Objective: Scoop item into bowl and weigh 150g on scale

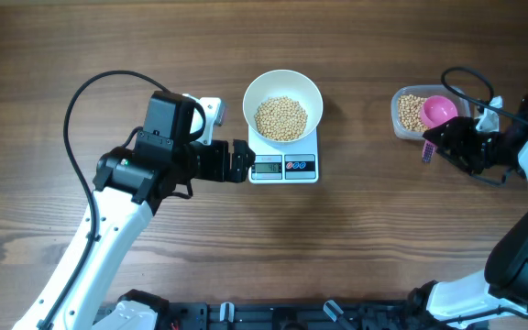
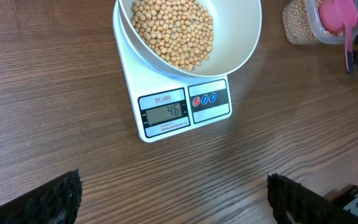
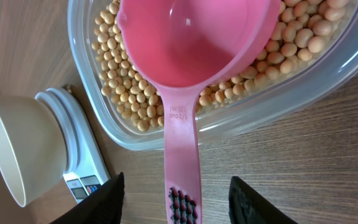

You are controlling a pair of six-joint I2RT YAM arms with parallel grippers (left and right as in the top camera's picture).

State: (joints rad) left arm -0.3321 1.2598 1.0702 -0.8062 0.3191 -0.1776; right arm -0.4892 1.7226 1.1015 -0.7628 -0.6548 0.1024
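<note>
Pink scoop (image 3: 188,56) is being rested in the clear tub (image 3: 135,134) on the beans (image 3: 120,93). Its handle is being straddled by the right gripper (image 3: 182,199), fingers apart, nothing pinched yet. Handle is best being clamped square and mid-length so no twist is being caused on lifting. Bowl (image 2: 244,43) is being carried on the scale (image 2: 166,124), part-filled, likely short of target. Left gripper (image 2: 176,199) is being held wide open nearby.

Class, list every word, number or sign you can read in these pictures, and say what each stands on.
"SF-400": label above the display of the small white square digital scale.
"46": on the scale's grey LCD display.
"1/2 cup": moulded on the pink plastic scoop, on its handle.
Fine print under the display and the button symbols: too small to read.
</note>
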